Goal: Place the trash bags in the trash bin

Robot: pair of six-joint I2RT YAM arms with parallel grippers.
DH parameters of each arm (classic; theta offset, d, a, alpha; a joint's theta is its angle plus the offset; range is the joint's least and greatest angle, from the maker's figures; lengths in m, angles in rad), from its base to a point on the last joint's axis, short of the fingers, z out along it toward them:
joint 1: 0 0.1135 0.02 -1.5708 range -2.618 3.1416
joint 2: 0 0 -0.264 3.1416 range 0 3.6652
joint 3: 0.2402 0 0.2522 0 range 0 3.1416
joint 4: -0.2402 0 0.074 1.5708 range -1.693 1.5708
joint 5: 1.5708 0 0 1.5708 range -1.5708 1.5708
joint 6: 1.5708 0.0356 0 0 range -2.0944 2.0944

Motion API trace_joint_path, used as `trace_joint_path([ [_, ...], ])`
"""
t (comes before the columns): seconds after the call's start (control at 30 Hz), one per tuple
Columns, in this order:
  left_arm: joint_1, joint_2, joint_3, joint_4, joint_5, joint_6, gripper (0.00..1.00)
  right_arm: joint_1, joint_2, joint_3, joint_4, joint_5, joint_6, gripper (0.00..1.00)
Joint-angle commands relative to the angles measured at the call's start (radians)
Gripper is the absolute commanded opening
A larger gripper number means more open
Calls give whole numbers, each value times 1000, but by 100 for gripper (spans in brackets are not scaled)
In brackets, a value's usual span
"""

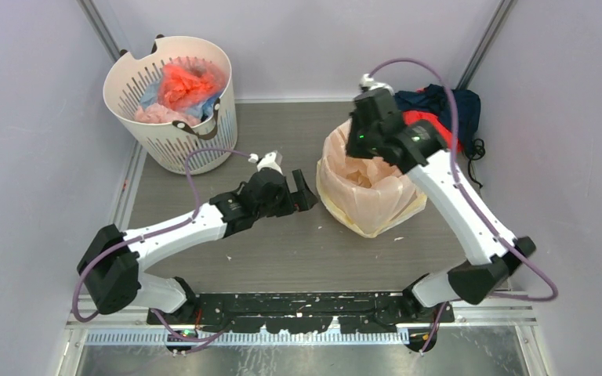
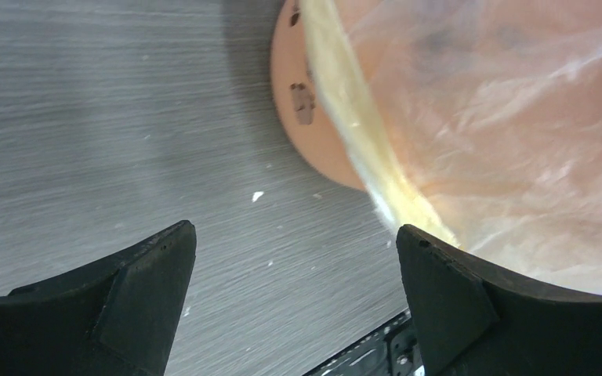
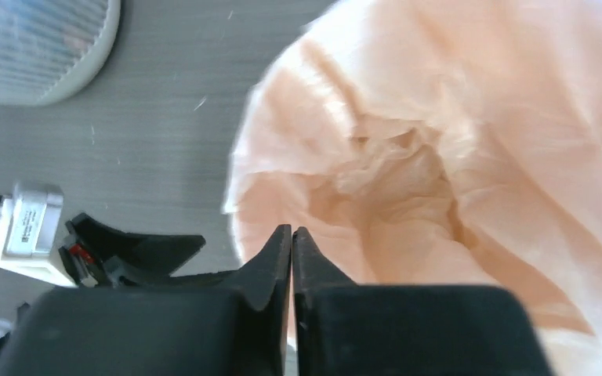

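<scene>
i see trash bag (image 1: pixel 376 207) lining trash bin (image 2: pixel 313 141) at tabletop (image 1: pixel 282 251) right-centre. long axis vertical, mouth up. film thin, pale yellow, wrinkled, draped over rim, crumpled inside. my left fingers (image 2: pixel 153 266) spread wide just beside bin. right fingers (image 3: pixel 278 258) above bag mouth, nearly together; can't tell if film pinched.

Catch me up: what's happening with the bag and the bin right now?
The pale-yellow trash bag lines the orange trash bin, its film draped over the rim. The right gripper is at the bag's mouth with its jaws closed; whether any film is pinched is unclear. The left gripper sits open beside the bin, holding nothing.
</scene>
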Motion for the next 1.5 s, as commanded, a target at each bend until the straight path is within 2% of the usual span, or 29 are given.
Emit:
trace_joint_path([
  [0.0,0,25,86,121,31,-21,99,-142,-89,-64,-12,11,-39,1],
  [0.1,0,28,101,126,24,-26,95,-231,-92,-175,39,-68,-66,1],
  [0.17,0,36,110,131,22,-27,85,-270,-81,-251,84,-114,-72,1],
  [0.2,1,45,118,131,21,-25,82,-278,-72,-283,106,-125,-74,1],
  [0.27,1,66,130,136,22,-20,70,-284,-57,-344,155,-148,-75,1],
  [0.4,2,126,158,159,46,-21,52,-284,-15,-387,219,-176,-75,1],
  [0.5,2,169,174,165,53,-27,45,-285,24,-397,236,-189,-80,1],
  [0.7,2,234,197,203,43,-41,34,-285,39,-450,281,-218,-74,1],
  [0.87,-1,269,196,245,54,-69,30,-285,44,-465,284,-222,-73,1],
  [1.1,-20,201,157,241,55,-88,31,-284,48,-461,285,-221,-80,1],
  [1.2,-27,170,129,251,49,-100,28,-285,53,-461,289,-222,-81,1],
  [1.23,-27,164,121,261,47,-106,26,-285,54,-463,291,-222,-81,1],
  [1.37,-27,184,137,283,63,-117,1,-285,65,-464,295,-222,-80,1],
  [1.47,-32,198,142,302,69,-128,0,-285,65,-460,295,-249,-83,1],
])
